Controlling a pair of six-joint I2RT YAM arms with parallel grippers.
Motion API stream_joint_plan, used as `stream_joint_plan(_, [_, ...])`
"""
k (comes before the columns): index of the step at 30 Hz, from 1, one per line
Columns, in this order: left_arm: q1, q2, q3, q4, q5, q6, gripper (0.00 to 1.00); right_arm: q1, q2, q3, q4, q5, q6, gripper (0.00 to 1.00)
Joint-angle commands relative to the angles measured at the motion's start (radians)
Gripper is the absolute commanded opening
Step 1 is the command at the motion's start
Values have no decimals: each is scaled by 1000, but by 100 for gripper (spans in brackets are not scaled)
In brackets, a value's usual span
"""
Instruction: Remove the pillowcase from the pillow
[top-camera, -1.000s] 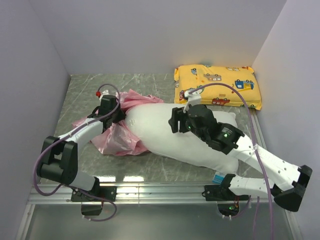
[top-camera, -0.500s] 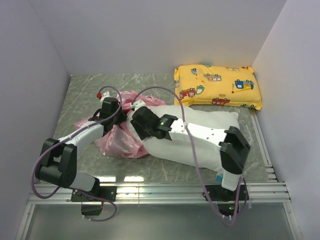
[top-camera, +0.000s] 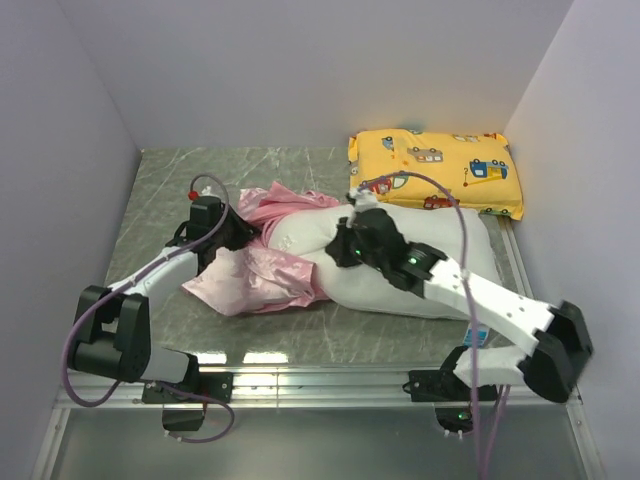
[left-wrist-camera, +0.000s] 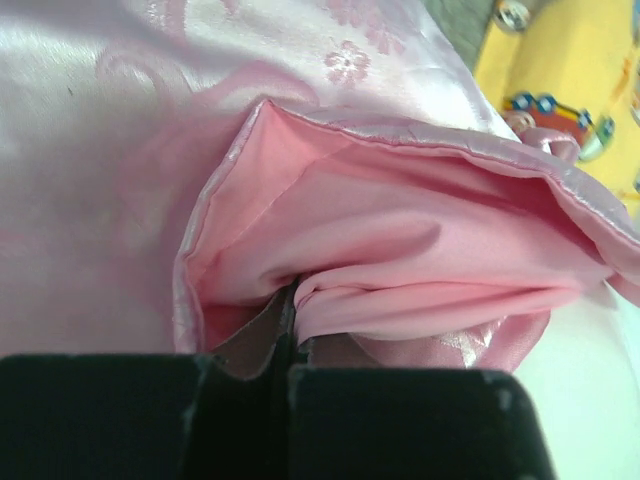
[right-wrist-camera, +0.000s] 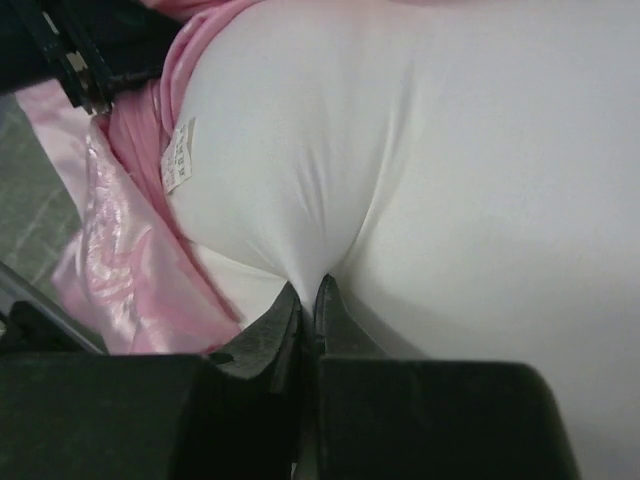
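Grey table (top-camera: 170, 180); R pincer (right-wrist-camera: 310, 290) tight on pillow (right-wrist-camera: 450, 150)

A: What was the pillowcase (left-wrist-camera: 200, 120) like?
B: Shiny pink cloth, smooth, with flowers woven in. Its inside looked duller.
A: And the pillow (right-wrist-camera: 420, 150)?
B: Plain white cloth, soft and not shiny.
A: The table (top-camera: 170, 190)?
B: Grey, like stone with pale veins, a bit glossy.

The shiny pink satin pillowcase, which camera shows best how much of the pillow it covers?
Top external: the pillowcase lies bunched at the left end of the plump white pillow, the rest bare. Left wrist shows only folds pinched in the left gripper; right wrist, a pink strip at the left edge.
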Motion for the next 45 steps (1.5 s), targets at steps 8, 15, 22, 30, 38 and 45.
stream_joint_plan(8, [169, -43, -28, -60, -156, 40, 0, -76, -471, -178, -133, 242, 124, 0])
stream_joint_plan(15, [167, -86, 74, -113, -151, 83, 0, -77, -487, -160, -109, 220, 143, 0])
stream_joint_plan(22, [-66, -134, 271, -272, -206, 222, 63, -77, -329, -45, -76, 217, 134, 0])
stream_joint_plan(30, [-250, -292, 331, -470, -396, 215, 87, -76, -191, 18, 11, 255, 166, 0])
stream_joint_plan(38, [-506, -355, 261, -509, -510, 156, 92, -77, -122, 69, 19, 297, 160, 0])
stream_joint_plan(45, [-750, -202, 343, -498, -683, 63, 99, -48, -105, 55, 31, 323, 169, 0])
